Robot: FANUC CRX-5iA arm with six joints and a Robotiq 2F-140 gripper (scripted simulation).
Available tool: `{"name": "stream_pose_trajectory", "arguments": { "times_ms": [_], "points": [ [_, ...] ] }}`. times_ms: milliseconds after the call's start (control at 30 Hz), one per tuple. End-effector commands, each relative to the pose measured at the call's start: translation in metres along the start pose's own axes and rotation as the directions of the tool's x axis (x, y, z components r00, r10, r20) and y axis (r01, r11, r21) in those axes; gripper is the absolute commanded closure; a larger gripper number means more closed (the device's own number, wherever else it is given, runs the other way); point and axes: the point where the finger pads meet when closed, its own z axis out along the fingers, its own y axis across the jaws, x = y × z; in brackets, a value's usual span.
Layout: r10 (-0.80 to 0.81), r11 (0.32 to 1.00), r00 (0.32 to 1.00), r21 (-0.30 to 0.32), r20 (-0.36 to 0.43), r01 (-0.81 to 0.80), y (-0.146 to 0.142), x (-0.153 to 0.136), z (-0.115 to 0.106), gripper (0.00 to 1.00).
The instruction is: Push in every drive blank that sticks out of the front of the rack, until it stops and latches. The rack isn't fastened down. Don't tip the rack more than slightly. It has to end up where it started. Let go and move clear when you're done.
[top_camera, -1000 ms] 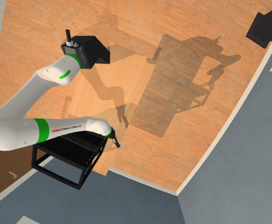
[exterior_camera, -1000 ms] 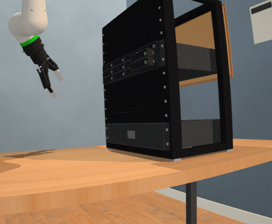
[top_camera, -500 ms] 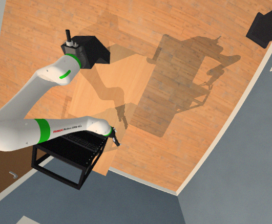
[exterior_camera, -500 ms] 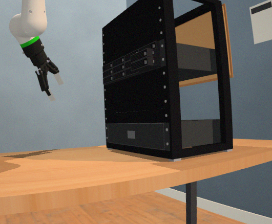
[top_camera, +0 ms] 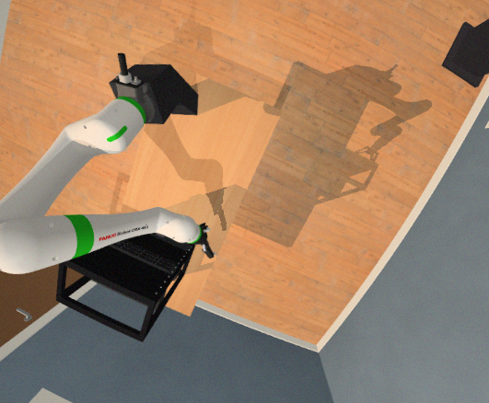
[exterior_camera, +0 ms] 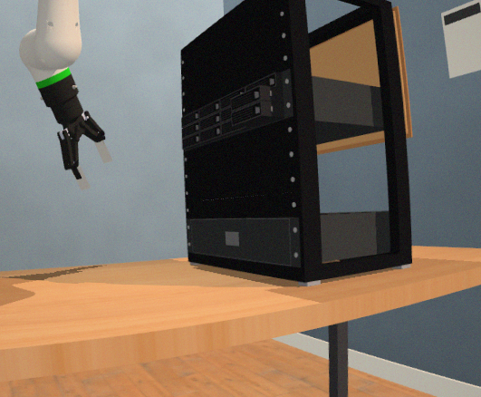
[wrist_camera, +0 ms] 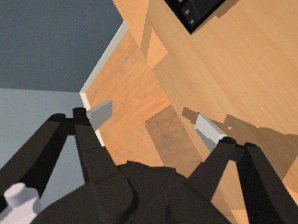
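Note:
A black open-frame rack (exterior_camera: 302,150) (top_camera: 132,271) stands upright on the wooden table (exterior_camera: 157,308) (top_camera: 196,152). A row of drive bays crosses its front. Two drive blanks at the right end, the upper drive blank (exterior_camera: 250,96) and the lower drive blank (exterior_camera: 250,111), stick out of the front. The other blanks (exterior_camera: 204,122) to their left sit flush. My gripper (exterior_camera: 93,167) (top_camera: 207,248) (wrist_camera: 154,114) is open and empty. It hangs in the air well in front of the rack's face, at about the height of the drive row, fingers pointing down. In the wrist view only a corner of the rack (wrist_camera: 195,12) shows.
A grey panel (exterior_camera: 243,237) fills the rack's bottom slot. A wooden board (exterior_camera: 401,72) hangs on the wall behind the rack. The arm's black base (top_camera: 168,89) sits at the table's far end. The table edge runs close beside the rack, with floor beyond it.

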Motion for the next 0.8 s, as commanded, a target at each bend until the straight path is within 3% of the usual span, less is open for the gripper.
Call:
{"name": "stream_pose_trajectory", "arguments": {
  "times_ms": [0, 367, 433, 767],
  "points": [
    [0.03, 0.999, 1.0, -0.029, 0.005, -0.03, 0.01, -0.001, 0.003, 0.0],
    [0.188, 0.967, 0.982, -0.178, 0.017, -0.182, 0.061, -0.011, 0.015, 0.0],
    [0.188, 0.967, 0.982, -0.178, 0.017, -0.182, 0.061, -0.011, 0.015, 0.0],
    [0.37, 0.874, 0.929, -0.34, 0.0, -0.348, 0.116, -0.03, 0.02, 0.0]
  ]
}}
